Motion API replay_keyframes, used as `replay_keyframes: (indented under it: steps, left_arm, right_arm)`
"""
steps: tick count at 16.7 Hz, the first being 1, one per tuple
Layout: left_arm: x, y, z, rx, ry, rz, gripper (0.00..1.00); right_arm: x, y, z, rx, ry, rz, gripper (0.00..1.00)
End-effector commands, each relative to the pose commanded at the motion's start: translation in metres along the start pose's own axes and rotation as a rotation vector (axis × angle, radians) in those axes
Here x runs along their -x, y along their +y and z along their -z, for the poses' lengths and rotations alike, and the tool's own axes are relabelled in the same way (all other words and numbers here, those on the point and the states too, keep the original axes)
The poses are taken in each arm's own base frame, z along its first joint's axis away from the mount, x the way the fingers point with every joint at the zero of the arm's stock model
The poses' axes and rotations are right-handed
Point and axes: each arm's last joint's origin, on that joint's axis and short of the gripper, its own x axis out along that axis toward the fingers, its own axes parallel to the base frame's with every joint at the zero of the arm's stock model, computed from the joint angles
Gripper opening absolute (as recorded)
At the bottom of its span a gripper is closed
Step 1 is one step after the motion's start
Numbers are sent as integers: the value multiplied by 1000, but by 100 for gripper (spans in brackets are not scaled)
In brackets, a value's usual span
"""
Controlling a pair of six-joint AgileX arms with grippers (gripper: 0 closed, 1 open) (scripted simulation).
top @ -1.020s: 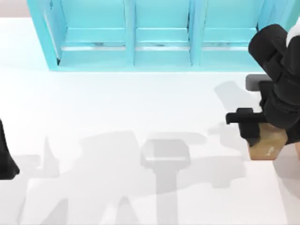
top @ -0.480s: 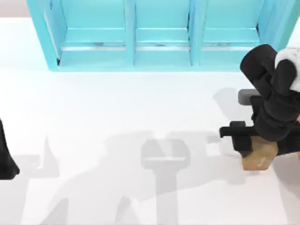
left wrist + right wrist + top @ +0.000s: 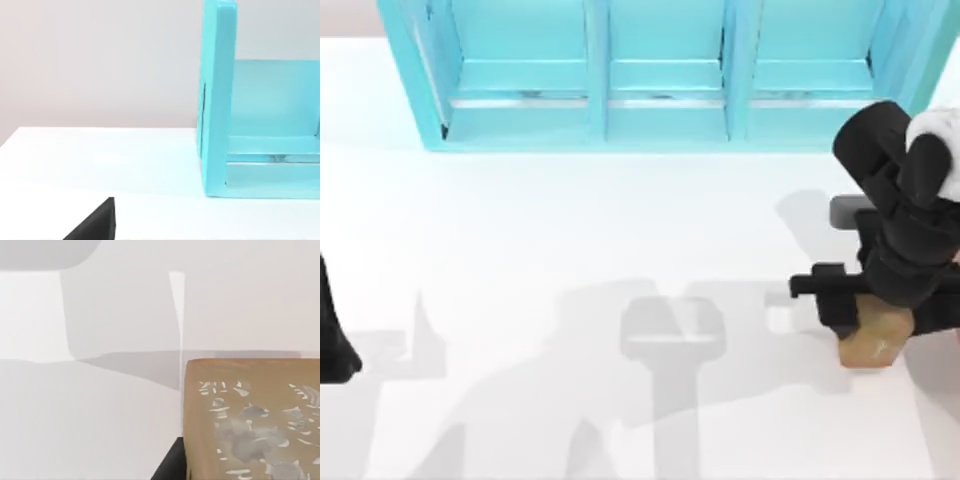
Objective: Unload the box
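One small golden-brown carton (image 3: 880,340) is what you have in hand, low at the table's right side, its corner poking out from under the black wrist. Where the box itself stands you cannot tell from these views.

- Your right gripper (image 3: 861,312) sits directly over the carton, clamped on it. In the right wrist view the carton (image 3: 252,420) rides close to the lens, its tan face flecked with pale worn print, and one dark finger (image 3: 169,466) lies against its near edge.
- The carton looks slightly tilted from above. Whether its underside touches the table (image 3: 570,220) you cannot tell.
- Right arm: bulky black links with a white cap, reaching in from the right edge, just in front of the shelf's right end.
- A turquoise three-bay shelf (image 3: 660,120) runs along the far side of the table, well apart from the carton. Its end wall (image 3: 217,100) stands upright in the left wrist view.
- Your left gripper (image 3: 330,340) is parked at the table's left edge, a dark wedge (image 3: 95,225) low in its own wrist view.
- Grey shadows of both arms lie across the white tabletop between them.
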Motion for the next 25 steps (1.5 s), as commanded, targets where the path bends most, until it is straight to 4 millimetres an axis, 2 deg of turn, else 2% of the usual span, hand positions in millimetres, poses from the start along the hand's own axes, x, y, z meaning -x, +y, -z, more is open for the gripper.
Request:
replay_keyframes:
  steps: [10, 20, 22, 25]
  left_arm:
    - [0, 0, 0, 0, 0, 0, 100]
    - [0, 0, 0, 0, 0, 0, 100]
    - [0, 0, 0, 0, 0, 0, 100]
    - [0, 0, 0, 0, 0, 0, 100]
  right_arm:
    - [0, 0, 0, 0, 0, 0, 98]
    - [1, 1, 0, 1, -3, -1, 100]
    - [18, 3, -1, -3, -30, -5, 100]
    - [70, 3, 0, -14, -92, -19, 100]
